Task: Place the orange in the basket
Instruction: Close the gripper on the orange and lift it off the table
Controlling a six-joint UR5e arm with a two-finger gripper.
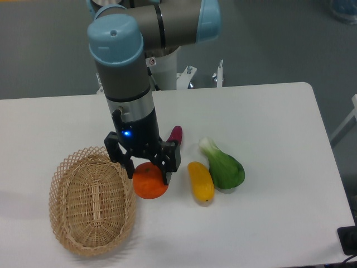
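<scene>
The orange (148, 187), round and bright, is held well above the white table just right of the basket (92, 201), an oval tan wicker basket with a lattice rim and nothing in it. My gripper (148, 174) points down at a slant over the orange. Its black fingers (166, 167) stand on the orange's left and right sides and appear to press against it. The top of the orange is hidden by the gripper body.
A yellow elongated vegetable (201, 181) and a green leafy vegetable (224, 167) lie to the right of the orange. A purple vegetable (175, 134) pokes out behind the gripper. The table's front edge is near the basket.
</scene>
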